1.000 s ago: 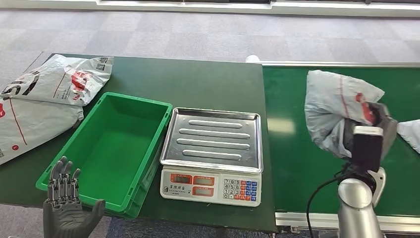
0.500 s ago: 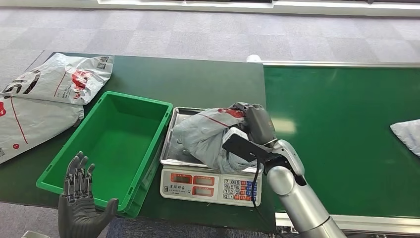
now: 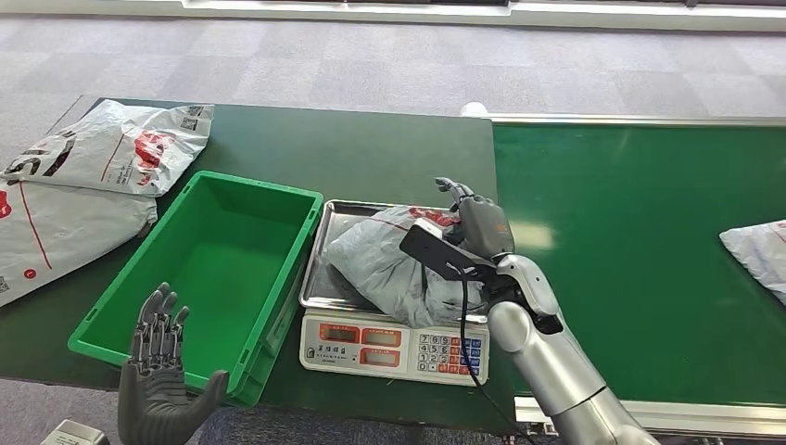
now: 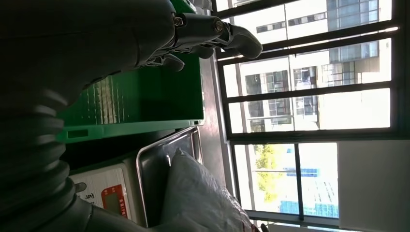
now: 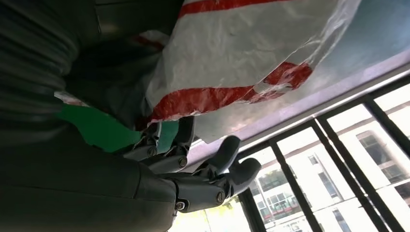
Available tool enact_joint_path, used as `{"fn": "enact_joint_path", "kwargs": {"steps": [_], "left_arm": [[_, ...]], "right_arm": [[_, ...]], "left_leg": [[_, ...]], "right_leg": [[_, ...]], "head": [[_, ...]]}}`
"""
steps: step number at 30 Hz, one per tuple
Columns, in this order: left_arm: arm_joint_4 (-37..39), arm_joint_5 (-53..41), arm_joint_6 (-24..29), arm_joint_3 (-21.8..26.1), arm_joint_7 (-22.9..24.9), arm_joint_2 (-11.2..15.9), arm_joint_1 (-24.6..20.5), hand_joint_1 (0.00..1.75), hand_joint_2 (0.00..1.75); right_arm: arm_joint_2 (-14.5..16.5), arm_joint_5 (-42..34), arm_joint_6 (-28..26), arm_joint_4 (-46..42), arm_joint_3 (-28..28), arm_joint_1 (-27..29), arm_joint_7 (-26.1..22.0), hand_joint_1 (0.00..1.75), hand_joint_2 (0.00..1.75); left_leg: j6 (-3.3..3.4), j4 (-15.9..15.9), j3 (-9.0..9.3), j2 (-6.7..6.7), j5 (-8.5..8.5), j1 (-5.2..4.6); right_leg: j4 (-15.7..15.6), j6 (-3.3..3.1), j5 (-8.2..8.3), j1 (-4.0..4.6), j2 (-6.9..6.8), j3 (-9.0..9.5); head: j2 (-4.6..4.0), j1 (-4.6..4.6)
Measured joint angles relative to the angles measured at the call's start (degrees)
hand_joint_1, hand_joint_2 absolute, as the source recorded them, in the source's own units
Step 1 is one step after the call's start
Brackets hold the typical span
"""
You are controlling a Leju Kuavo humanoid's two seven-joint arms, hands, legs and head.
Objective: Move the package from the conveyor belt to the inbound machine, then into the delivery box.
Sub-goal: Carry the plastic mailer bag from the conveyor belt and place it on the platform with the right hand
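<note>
A grey plastic package (image 3: 385, 264) with red print lies crumpled on the steel tray (image 3: 334, 227) of the weighing scale (image 3: 394, 348), the inbound machine. My right hand (image 3: 475, 222) is at the package's right end, its fingers (image 3: 452, 188) lifted and spread off the bag. In the right wrist view the package (image 5: 241, 53) lies beside the spread fingers (image 5: 227, 154), which grip nothing. My left hand (image 3: 159, 371) hovers palm-up and open at the near edge of the empty green box (image 3: 139, 269). In the left wrist view, the left hand (image 4: 212, 36) is beside the box wall (image 4: 145, 96).
The green conveyor belt (image 3: 630, 241) runs to the right of the scale, with another grey package (image 3: 755, 250) at its right edge. Two more packages (image 3: 111, 148) (image 3: 56, 232) lie on the dark table left of the box.
My right hand carried the package from the belt to the scale tray, then its fingers spread off the bag. The package at the belt's right edge came further in. My left hand shifted slightly right.
</note>
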Motion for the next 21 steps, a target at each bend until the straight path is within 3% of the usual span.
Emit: {"fn": "enact_joint_path", "kwargs": {"steps": [6, 10, 16, 21], "left_arm": [[0.3, -3.7, -0.5, -0.1, 3.1, 0.0, -0.6, 0.00, 1.75], [1.1, -10.9, -0.5, -1.6, 8.4, 0.4, -2.3, 0.00, 1.75], [2.1, -20.5, 0.8, -6.6, 14.2, 1.1, -6.0, 0.00, 1.75], [4.3, -30.9, 2.8, -14.0, 19.3, 1.4, -13.1, 0.00, 1.75]], "right_arm": [[0.4, 0.0, -0.3, 2.9, -2.2, 0.7, -0.2, 0.00, 0.00], [0.7, -2.9, -1.4, 0.8, -4.3, 3.8, -0.3, 0.00, 0.00], [1.4, -7.5, -2.7, -5.6, -7.2, 9.3, -1.5, 0.00, 0.00], [1.5, -15.2, -3.6, -13.4, -10.6, 15.7, -5.7, 0.00, 0.00]], "left_leg": [[-0.02, 0.0, 0.02, 0.00, 0.01, 0.00], [-0.02, 0.0, 0.00, -0.03, 0.01, 0.01], [-0.02, 0.0, -0.01, -0.03, 0.01, 0.01], [-0.01, 0.0, -0.02, -0.15, 0.02, 0.00]], "right_leg": [[0.0, -0.03, 0.02, 0.03, 0.01, -0.03], [0.0, -0.03, 0.01, 0.03, -0.03, -0.03], [0.0, -0.03, 0.02, 0.00, -0.03, -0.09], [0.0, -0.02, 0.02, -0.03, -0.17, -0.09]], "head": [[0.00, 0.00], [0.00, 0.00], [0.00, 0.00], [0.00, 0.00]]}}
